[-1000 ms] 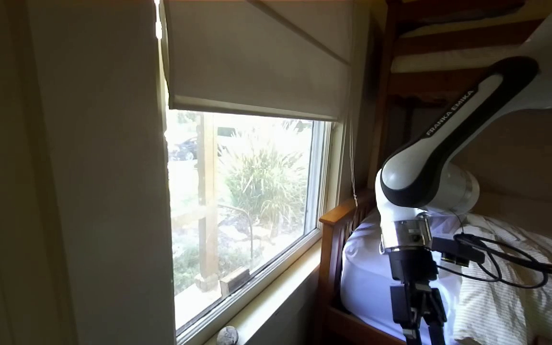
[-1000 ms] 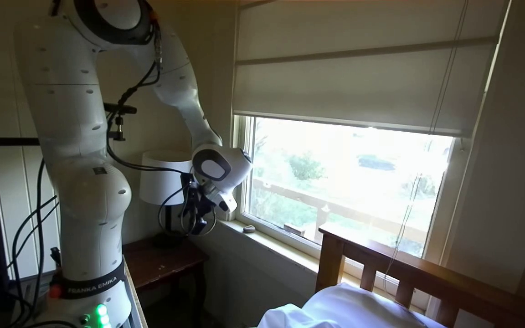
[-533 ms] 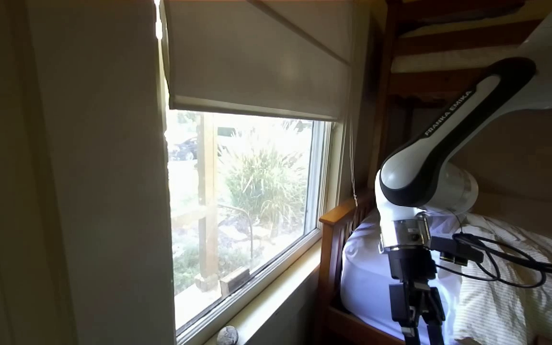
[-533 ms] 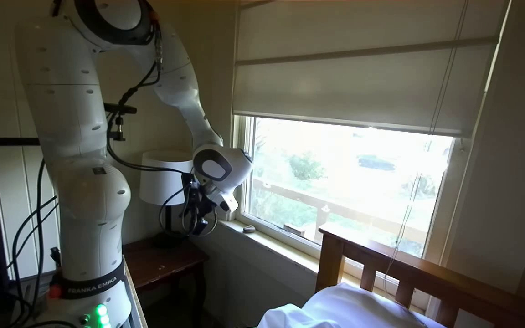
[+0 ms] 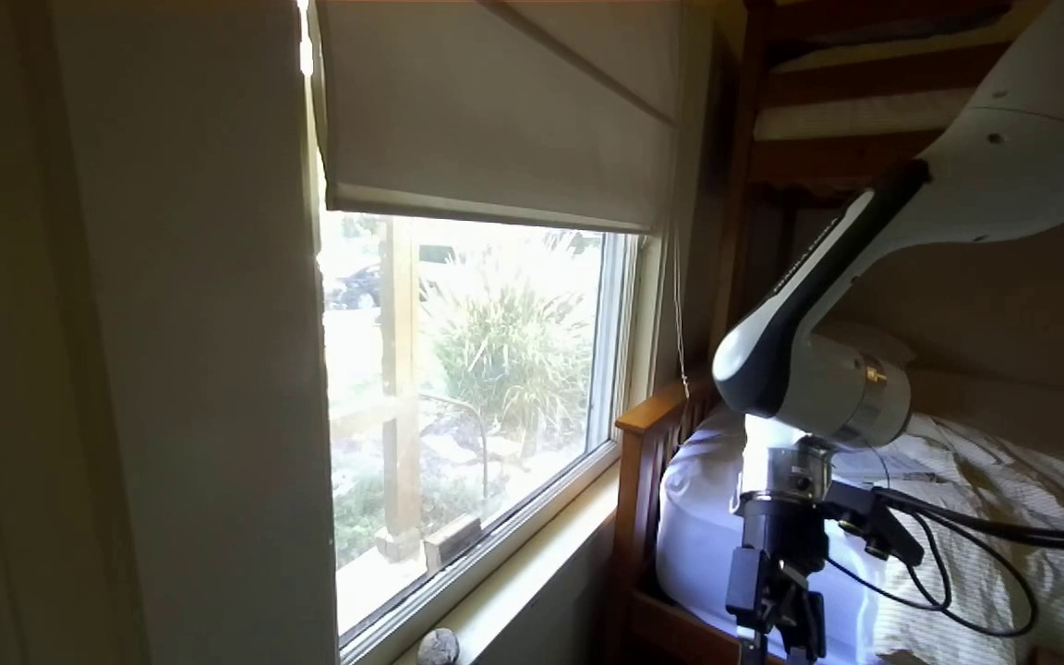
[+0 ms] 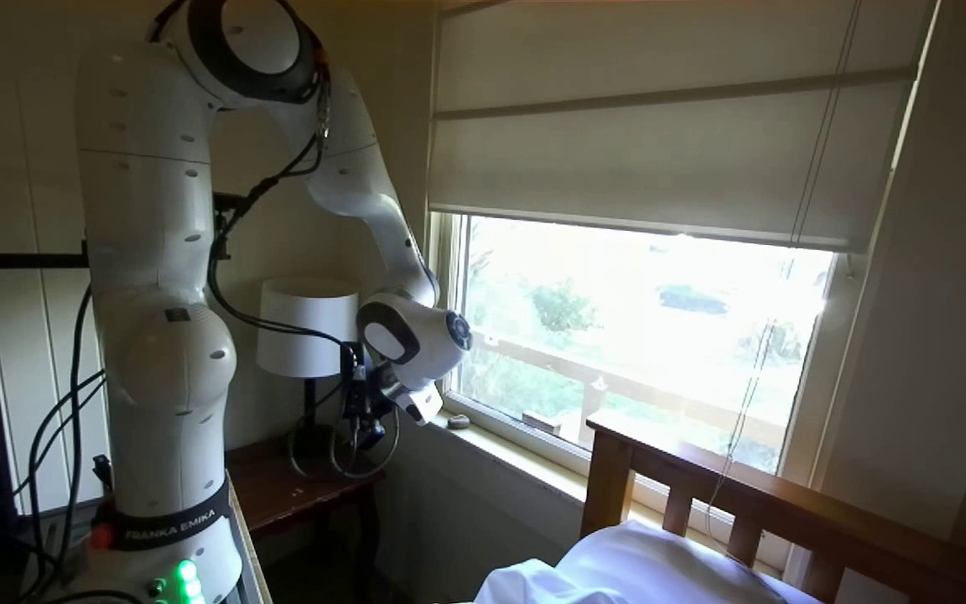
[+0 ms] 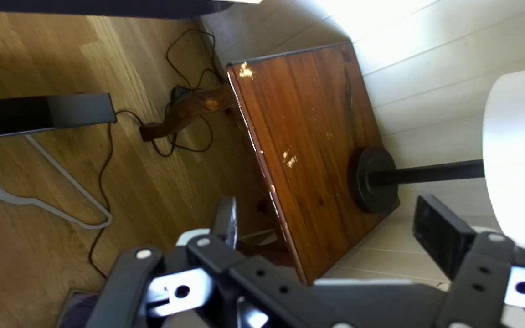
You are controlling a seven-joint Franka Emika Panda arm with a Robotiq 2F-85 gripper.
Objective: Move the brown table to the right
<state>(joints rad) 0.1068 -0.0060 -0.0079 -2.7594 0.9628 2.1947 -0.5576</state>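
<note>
The brown table is a small reddish-brown wooden side table (image 6: 282,495) with a scuffed rectangular top, standing in the corner beside the robot base. It fills the middle of the wrist view (image 7: 312,123). A lamp (image 6: 307,323) with a white shade stands on it; its dark round base shows in the wrist view (image 7: 374,180). My gripper (image 7: 331,223) is open and empty. It hangs above the table, with the table's near end seen between the fingers. It points down in an exterior view (image 5: 777,646), where the table is out of view.
A bed with a wooden headboard (image 6: 726,495) and white sheet stands near the window. The window sill (image 6: 516,457) runs alongside the arm. On the floor lie a grey hanger (image 7: 21,199) and black cables (image 7: 103,173). A pale panelled wall (image 7: 426,105) stands behind the table.
The arm has reached forward and down. The gripper sits lower in both exterior views, close to the lamp. The table and lamp have not moved.
</note>
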